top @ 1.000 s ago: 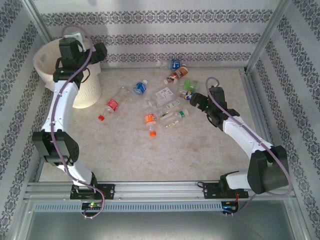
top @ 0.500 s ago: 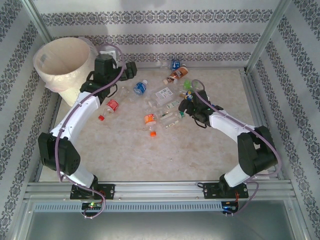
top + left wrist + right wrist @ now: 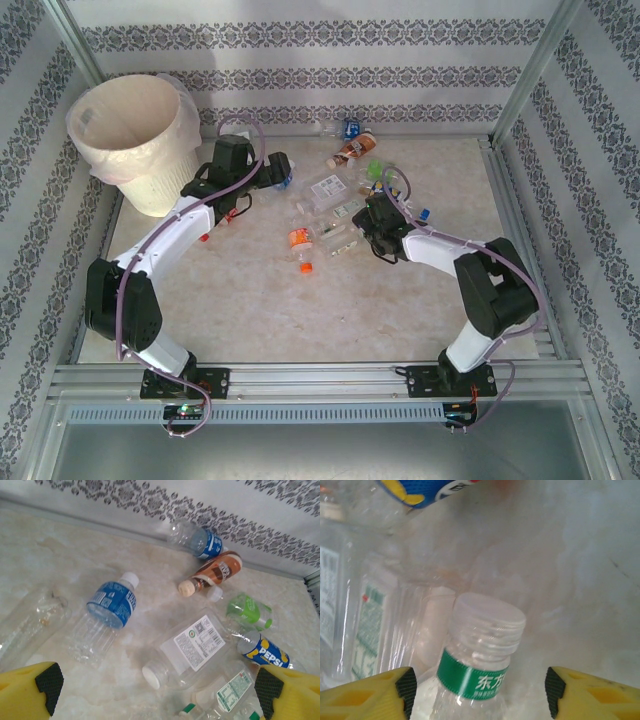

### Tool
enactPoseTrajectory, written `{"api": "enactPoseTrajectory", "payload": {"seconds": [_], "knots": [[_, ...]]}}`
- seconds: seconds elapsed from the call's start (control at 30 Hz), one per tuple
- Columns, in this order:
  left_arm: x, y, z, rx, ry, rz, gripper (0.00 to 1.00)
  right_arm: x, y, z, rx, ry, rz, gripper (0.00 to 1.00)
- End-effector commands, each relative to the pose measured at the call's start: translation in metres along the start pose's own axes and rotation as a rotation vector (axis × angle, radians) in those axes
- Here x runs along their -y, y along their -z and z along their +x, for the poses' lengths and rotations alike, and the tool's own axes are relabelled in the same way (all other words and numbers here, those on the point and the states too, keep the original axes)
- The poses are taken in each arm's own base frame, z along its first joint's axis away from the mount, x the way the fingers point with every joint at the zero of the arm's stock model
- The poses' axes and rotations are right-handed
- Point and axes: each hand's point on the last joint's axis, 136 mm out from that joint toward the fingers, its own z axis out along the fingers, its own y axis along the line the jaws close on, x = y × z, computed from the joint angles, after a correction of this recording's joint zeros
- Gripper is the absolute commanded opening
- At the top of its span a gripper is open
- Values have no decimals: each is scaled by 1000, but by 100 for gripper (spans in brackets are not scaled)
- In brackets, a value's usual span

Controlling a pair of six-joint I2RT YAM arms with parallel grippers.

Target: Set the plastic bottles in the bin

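Blue PEPSI bottle (image 3: 261,650); green-banded bottle (image 3: 481,645) reads 东方; QR-label bottle (image 3: 197,642)

I'm looking down on a beige, marble-patterned tabletop (image 3: 300,310), matt and evenly lit, with soft shadows. Around it on three sides I've got white wallpapered walls with bands of grey damask ornament (image 3: 350,40) (level across the back wall, slanting on the sides). Slim silver aluminium posts (image 3: 535,70) rise at the far corners. Along the near edge lie silver aluminium rails (image 3: 320,378), then a grey slotted strip (image 3: 320,412), then a plain grey metal panel (image 3: 320,455). On the left wrist camera, patterned wall meets tabletop at a straight seam.
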Motion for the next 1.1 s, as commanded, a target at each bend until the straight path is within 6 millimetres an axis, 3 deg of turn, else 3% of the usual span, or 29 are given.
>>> {"api": "enactPoseTrajectory", "payload": {"seconds": [0.0, 0.27, 0.5, 0.7, 1.07], "knots": [[9, 0, -1, 18, 35, 22, 100, -10, -11, -8, 55, -126, -38, 68], [5, -2, 5, 1, 30, 8, 100, -7, -32, -3, 33, -157, -25, 64], [23, -7, 13, -38, -18, 102, 100, -2, -44, 3, 16, -179, -22, 55], [47, -6, 24, -87, -110, 212, 100, -3, -39, 2, 22, -149, -56, 42], [58, -10, 45, -141, -177, 289, 100, -16, -11, -4, 22, 28, -160, 30]]}}
